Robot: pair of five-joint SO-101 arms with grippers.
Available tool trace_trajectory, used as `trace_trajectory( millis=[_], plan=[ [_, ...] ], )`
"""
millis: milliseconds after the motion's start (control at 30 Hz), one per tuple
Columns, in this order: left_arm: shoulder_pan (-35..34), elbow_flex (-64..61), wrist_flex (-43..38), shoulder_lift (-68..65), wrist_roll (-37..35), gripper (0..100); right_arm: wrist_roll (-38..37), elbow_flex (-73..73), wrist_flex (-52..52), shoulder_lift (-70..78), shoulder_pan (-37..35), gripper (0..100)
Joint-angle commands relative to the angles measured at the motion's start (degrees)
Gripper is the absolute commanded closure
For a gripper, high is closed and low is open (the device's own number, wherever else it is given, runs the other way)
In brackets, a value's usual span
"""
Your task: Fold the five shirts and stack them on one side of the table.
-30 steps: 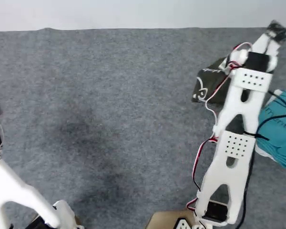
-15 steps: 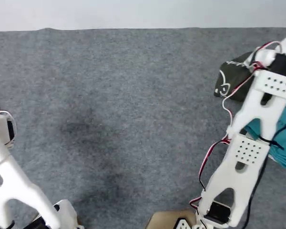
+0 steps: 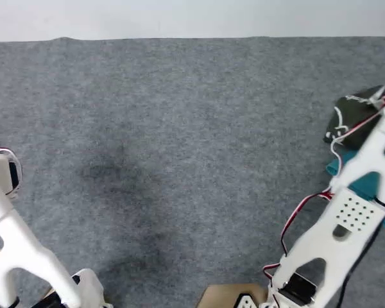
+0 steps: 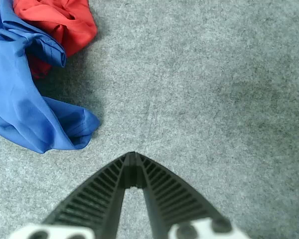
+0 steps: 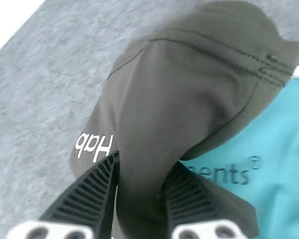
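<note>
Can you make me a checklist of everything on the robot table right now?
Surface: grey fuzzy mat.
Job's things: dark shirt held up partly over a teal shirt; blue shirt and red shirt crumpled together.
Clutter: brown board at the near edge.
Grippers: left gripper shut, holding nothing; right gripper shut on the dark shirt.
Cables: red and white wires along the right arm.
Surroundings: pale wall behind the mat.
</note>
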State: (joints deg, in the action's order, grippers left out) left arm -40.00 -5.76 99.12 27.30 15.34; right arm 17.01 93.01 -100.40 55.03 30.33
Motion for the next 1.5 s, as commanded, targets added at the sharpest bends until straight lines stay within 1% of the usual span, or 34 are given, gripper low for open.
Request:
trace_trajectory(
  millis=[0,100,233,333,500,600,833,1033,1200,1267,1400,1467],
  plan=[
    [0.4,0.4,-0.9,1.5,0.6,100,-2.4,3.1,-2.5,-5.6,2.4,98.9],
    [0.5,0.3,-0.9,1.3,0.7,100,-3.7,0.1,-2.5,-5.6,3.7,98.9],
    [0.5,-0.4,-2.9,1.3,0.7,100,-5.8,-6.7,-2.6,-6.7,5.9,98.9],
    [0.5,-1.0,-3.5,1.3,0.6,100,-8.8,-15.5,-2.6,-10.9,7.2,98.9],
    [0.5,-1.0,-3.6,1.3,0.6,100,-13.0,-34.4,-2.3,-20.6,8.6,98.9],
    [0.5,-1.0,-3.6,1.4,0.6,100,-14.3,-41.1,-2.2,-24.7,10.3,98.9],
    [0.5,-1.0,-3.3,1.8,0.6,100,-16.6,-43.3,-2.0,-25.1,15.5,98.9],
    [0.4,-1.0,-3.0,1.8,0.6,100,-16.6,-43.1,1.6,-19.7,18.2,98.9],
    [0.4,-0.7,-1.5,1.9,0.6,100,-17.8,-43.1,1.7,-16.2,19.3,98.1],
    [0.4,-0.7,-1.2,1.9,0.6,100,-18.7,-43.1,1.5,-15.6,19.9,93.4],
    [0.2,-0.8,-1.1,1.9,0.6,100,-19.0,-43.0,1.5,-17.5,21.2,70.5],
    [0.2,-0.8,-0.6,1.9,0.6,100,-19.1,-43.0,1.5,-20.0,21.2,62.1]
  ],
)
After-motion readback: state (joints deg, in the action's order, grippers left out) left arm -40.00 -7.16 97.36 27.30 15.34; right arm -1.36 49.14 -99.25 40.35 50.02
